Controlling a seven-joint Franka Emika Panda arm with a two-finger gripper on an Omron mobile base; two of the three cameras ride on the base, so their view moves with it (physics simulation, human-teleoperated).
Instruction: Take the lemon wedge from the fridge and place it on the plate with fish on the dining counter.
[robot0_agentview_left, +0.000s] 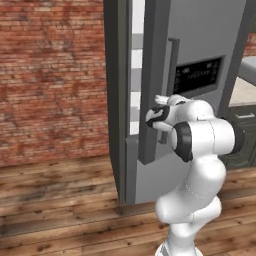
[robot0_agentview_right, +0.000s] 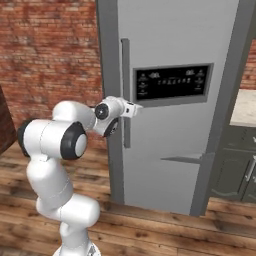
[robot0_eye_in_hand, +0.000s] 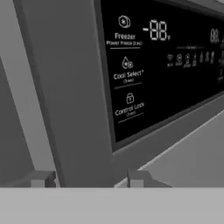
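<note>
Fridge (robot0_agentview_left: 200, 45): tall, grey metal, door swung partly open. In the left base view a narrow strip of white interior (robot0_agentview_left: 135, 75) shows through the gap, with pale shelf edges across it; contents cannot be made out. Lemon wedge not identifiable in that sliver.

Long vertical handle (robot0_agentview_right: 125, 95) on the door, seen from the right base view. The claw (robot0_agentview_right: 134, 109) sits at the handle, about level with the bottom of the display panel (robot0_agentview_right: 172, 82). In the hand view the two fingertips (robot0_eye_in_hand: 43, 178) stand apart with the handle bar (robot0_eye_in_hand: 65, 87) rising between them; whether the pads touch the bar cannot be told.

Panel, hand view: black, pale lettering. Readable: "Freezer", "Cool Select", "Control Lock", and a large "-88". Smaller print under each label and the row of icons to the right are too blurred to read.

Right edge: a beige tabletop (robot0_agentview_left: 243, 92) over dark cabinets (robot0_agentview_right: 235, 170), cut off by the frame. Brick wall (robot0_agentview_left: 50, 75) behind, wooden floor (robot0_agentview_left: 60, 220) below.
</note>
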